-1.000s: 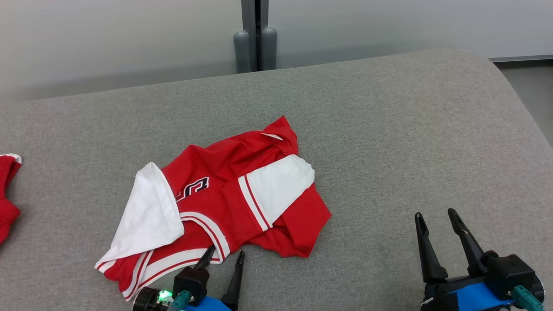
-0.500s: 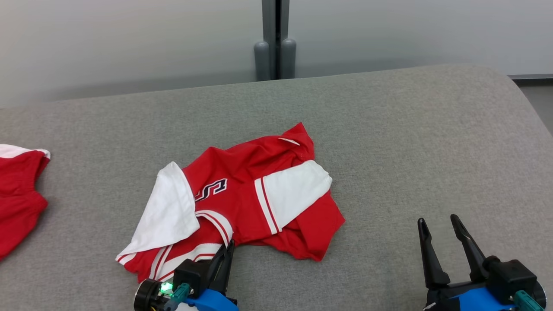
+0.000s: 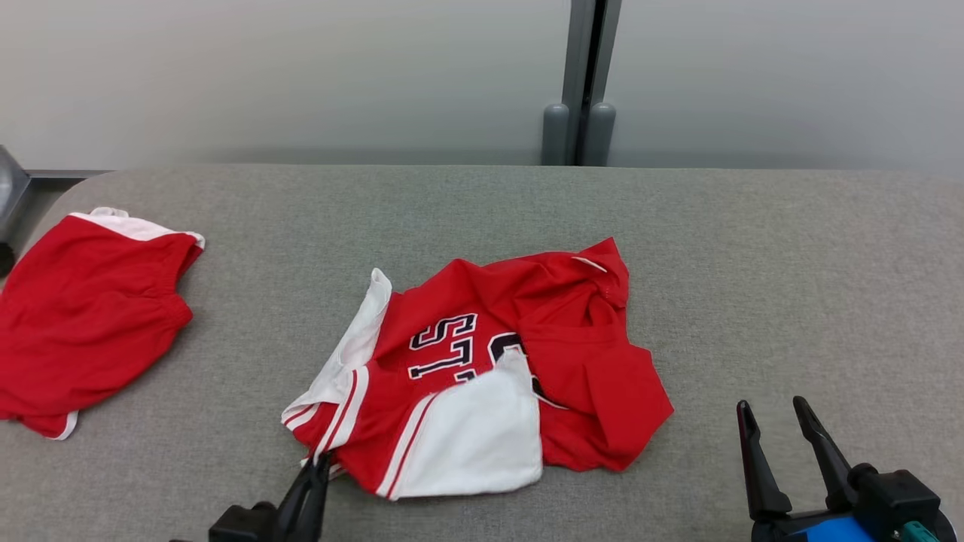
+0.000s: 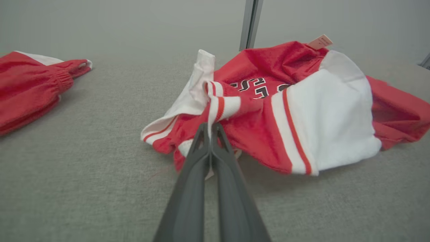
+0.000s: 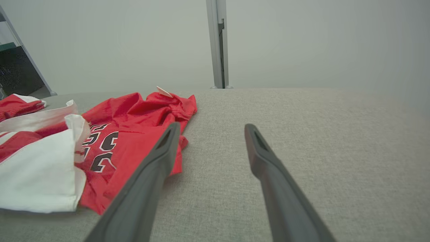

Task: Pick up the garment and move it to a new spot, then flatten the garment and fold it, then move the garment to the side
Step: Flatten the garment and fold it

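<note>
– Garment (image 3: 482,369) was spotted near the middle of the grey-covered desk (image 3: 753,248), a crumpled red jersey with white panels and striped trim.

– And the left end effector (image 3: 322,461), how was it found?

– Clamped on the garment, no question. Its two dark fingers were pressed together on the near-left striped edge, and a fold of red-and-white trim was pinched right at the tips. From the left wrist view the trim was seen gathered into a ridge just above them.

– What was noted on the other side?

– The right end effector (image 3: 772,406) was held with its fingers well apart and nothing between them. It was placed to the right of the garment, near its red edge but not touching it.

– How was the garment laid out?

– Dark lettering (image 3: 444,346) outlined in white was shown face up on the red cloth. A white panel (image 3: 474,436) was folded across the near side, and a small label (image 3: 589,263) was picked out at the far edge.

– Anything else to be called?

– A second red garment (image 3: 90,316) with white trim was seen at the desk's far left, well apart from the first. Behind the desk a pale wall was made out, with a grey post (image 3: 580,75) standing against it.
</note>
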Robot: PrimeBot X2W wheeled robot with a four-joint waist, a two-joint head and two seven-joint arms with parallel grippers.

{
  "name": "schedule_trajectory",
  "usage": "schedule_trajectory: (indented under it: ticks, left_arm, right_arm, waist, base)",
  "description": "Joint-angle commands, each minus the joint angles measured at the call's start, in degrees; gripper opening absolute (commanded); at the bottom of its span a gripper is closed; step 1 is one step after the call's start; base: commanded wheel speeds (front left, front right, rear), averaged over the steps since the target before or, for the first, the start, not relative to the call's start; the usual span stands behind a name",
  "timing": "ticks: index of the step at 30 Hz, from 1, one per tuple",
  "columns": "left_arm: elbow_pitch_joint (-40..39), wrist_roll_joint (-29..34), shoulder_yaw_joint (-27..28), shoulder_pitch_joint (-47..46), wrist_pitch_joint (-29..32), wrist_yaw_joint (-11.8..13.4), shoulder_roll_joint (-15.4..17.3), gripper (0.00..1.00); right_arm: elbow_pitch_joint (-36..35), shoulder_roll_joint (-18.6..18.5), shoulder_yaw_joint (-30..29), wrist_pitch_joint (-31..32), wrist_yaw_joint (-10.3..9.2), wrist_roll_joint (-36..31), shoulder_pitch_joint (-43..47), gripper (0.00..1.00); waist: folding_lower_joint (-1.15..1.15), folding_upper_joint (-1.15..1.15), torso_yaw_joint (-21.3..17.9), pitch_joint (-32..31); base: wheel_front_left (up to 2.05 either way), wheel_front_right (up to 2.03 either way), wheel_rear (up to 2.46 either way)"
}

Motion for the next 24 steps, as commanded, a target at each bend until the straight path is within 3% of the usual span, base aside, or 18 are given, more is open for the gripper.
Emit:
schedule_trajectory:
  ticks: [1,14,15,16,17,24]
  left_arm:
    - [-0.64,-0.39,1.03,1.24,-0.15,-0.01,1.16,0.00]
    - [0.12,-3.60,11.17,4.56,0.47,2.77,7.99,0.00]
    - [0.11,-3.73,11.07,4.19,0.50,2.55,8.11,0.23]
    - [-0.05,-3.77,10.94,3.77,0.47,2.49,8.12,0.75]
    - [-0.05,-3.69,10.75,3.64,0.44,2.45,8.14,1.00]
    - [-5.35,-4.10,12.75,3.20,-0.10,4.32,5.93,1.00]
  right_arm:
    - [0.36,-0.08,-0.13,-0.37,0.01,0.04,0.82,1.00]
    - [2.10,-0.08,-1.20,-0.44,0.01,-0.54,1.32,1.00]
    - [2.26,-0.08,-1.17,-0.44,0.01,-0.55,1.39,1.00]
    - [2.39,-0.08,-1.11,-0.44,0.01,-0.55,1.47,1.00]
    - [2.54,-0.08,-1.03,-0.44,0.01,-0.53,1.48,1.00]
    - [2.98,-0.08,-1.58,-0.54,0.01,-0.20,1.64,1.00]
  waist:
    - [0.01,0.00,0.69,0.05]
    - [0.01,0.00,0.66,-0.49]
    - [0.01,0.00,0.54,-0.54]
    - [0.01,0.00,0.47,-0.57]
    - [0.01,0.00,0.35,-0.59]
    - [0.01,0.00,0.30,-1.18]
  base:
    - [0.00,0.00,0.00]
    - [0.00,0.00,0.00]
    - [0.00,0.00,0.00]
    - [0.00,0.00,0.00]
    - [0.00,0.00,0.00]
    - [0.00,0.00,0.00]
